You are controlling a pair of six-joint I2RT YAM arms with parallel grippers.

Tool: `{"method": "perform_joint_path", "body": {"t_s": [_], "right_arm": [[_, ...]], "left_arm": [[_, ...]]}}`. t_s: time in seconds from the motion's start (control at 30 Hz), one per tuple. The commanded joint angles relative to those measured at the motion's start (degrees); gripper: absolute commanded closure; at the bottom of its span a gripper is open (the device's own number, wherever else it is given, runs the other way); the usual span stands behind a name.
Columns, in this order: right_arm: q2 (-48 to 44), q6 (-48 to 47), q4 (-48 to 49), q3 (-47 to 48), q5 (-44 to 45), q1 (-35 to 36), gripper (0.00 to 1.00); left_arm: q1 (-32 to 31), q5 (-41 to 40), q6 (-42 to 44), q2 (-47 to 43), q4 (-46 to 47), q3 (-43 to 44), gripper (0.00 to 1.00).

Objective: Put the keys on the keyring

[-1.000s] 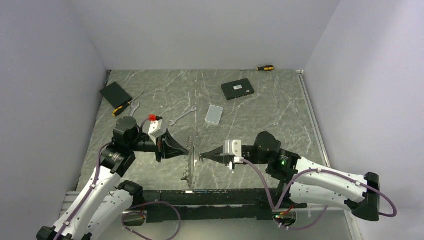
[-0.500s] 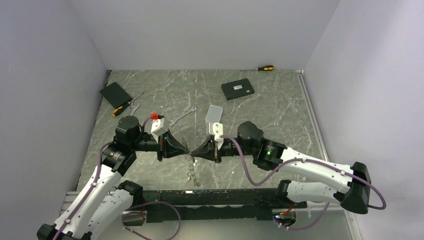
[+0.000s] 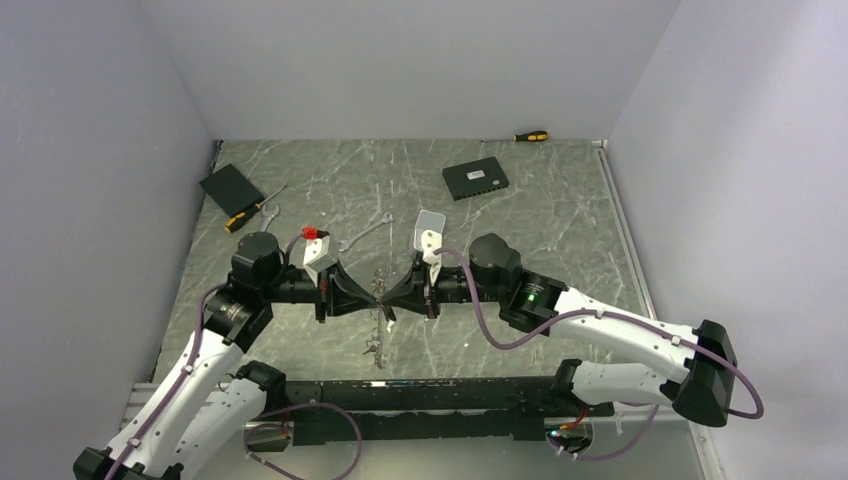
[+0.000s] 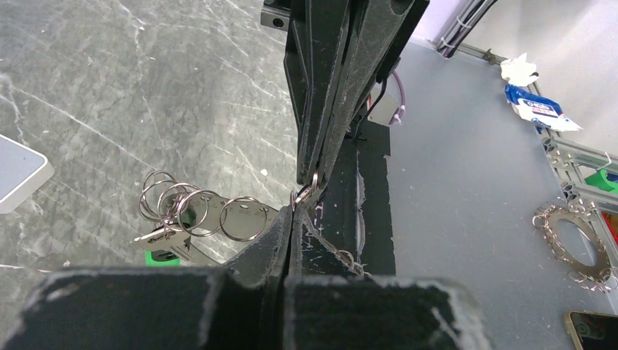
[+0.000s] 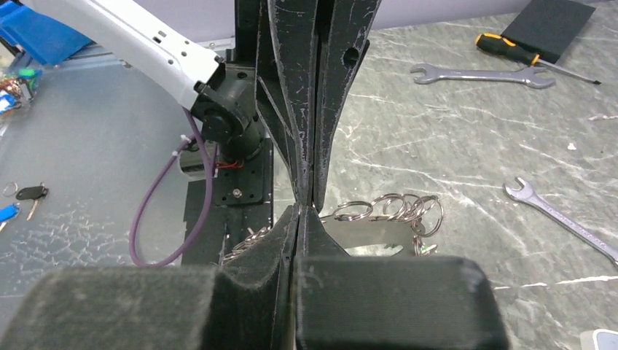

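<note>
At mid-frame over the grey marbled table (image 3: 560,230), which is boxed in by plain pale walls (image 3: 400,60), the left gripper (image 3: 372,292) and right gripper (image 3: 388,294) meet tip to tip, both pinched closed, apparently on the keyring (image 3: 381,318), whose keys (image 3: 374,350) dangle just below, toward lower centre.
</note>
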Motion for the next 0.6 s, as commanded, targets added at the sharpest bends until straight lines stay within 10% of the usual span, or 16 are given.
{"method": "perform_joint_path", "body": {"t_s": [0.0,0.57], "right_arm": [[0.44,1.79,0.32,3.39,-1.92,-0.38,1.00],[-2.64,1.18,-7.36,2.00,-1.12,-1.52,1.00]], "left_arm": [[-0.29,-0.44,1.67,-1.03,-0.34,2.49,1.00],[-0.31,-9.00,6.43,-2.07,-5.90,4.22,1.00]]}}
